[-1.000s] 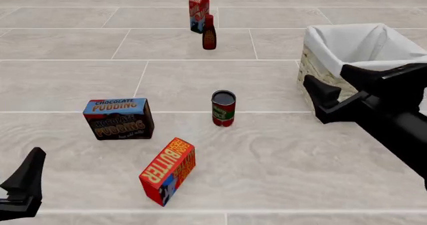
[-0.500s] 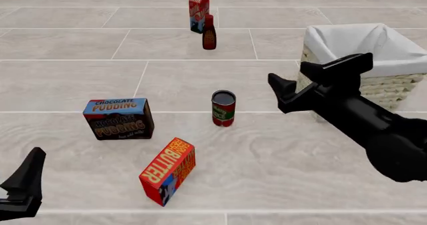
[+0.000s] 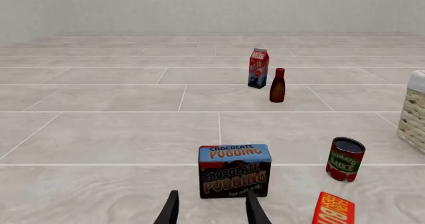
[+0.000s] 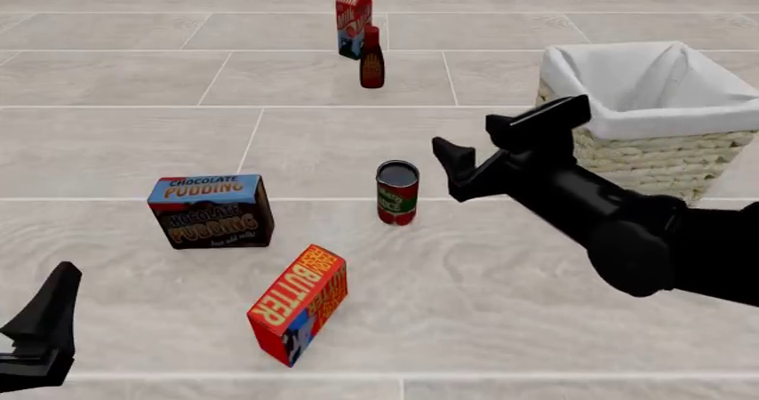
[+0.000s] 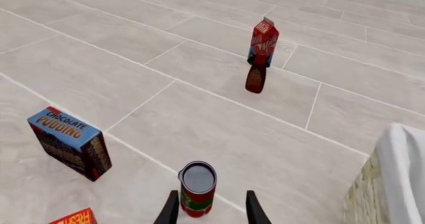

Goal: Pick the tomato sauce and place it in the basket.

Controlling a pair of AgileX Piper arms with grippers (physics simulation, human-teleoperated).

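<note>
At the front view's lower left edge, the left pincer is mostly cut off, its fingers spread. Mid-floor stands the tomato sauce, free. Right pincer hovers spread just beside it, the basket partly hidden behind.

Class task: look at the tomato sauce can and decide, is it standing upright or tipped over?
Upright. The tomato sauce stands on its base on the floor, its flat dark top facing up in the front view, label text level in the left wrist view.
</note>
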